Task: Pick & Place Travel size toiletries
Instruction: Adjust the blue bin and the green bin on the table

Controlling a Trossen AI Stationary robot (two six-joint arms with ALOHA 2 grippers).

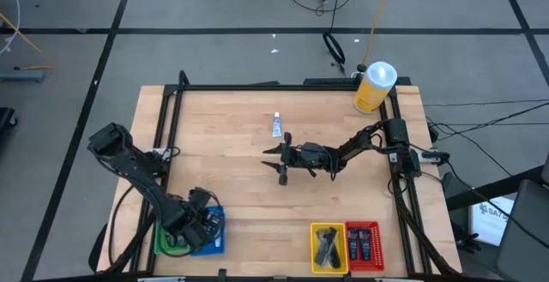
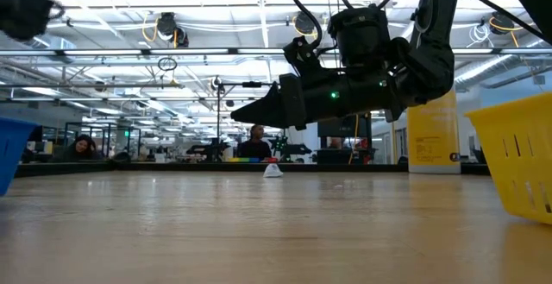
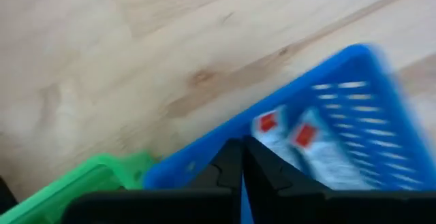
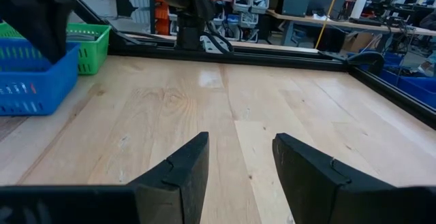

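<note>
The right gripper (image 1: 276,163) hovered open and empty mid-table, near a lone white-and-blue tube (image 1: 276,126). The left gripper (image 3: 243,176), fingers pressed shut, hung over the blue basket (image 3: 354,74), where blurred white tubes (image 3: 306,146) lay. The arm hid most of that basket from above, beside the green basket (image 3: 88,176)

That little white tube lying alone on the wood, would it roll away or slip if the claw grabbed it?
The small white-and-blue tube lies flat on the table, so it probably stays put rather than rolls. It looks slim, likely light and a bit squashy, so it might twist in a grip. The open right gripper hovers nearby, empty.
</note>
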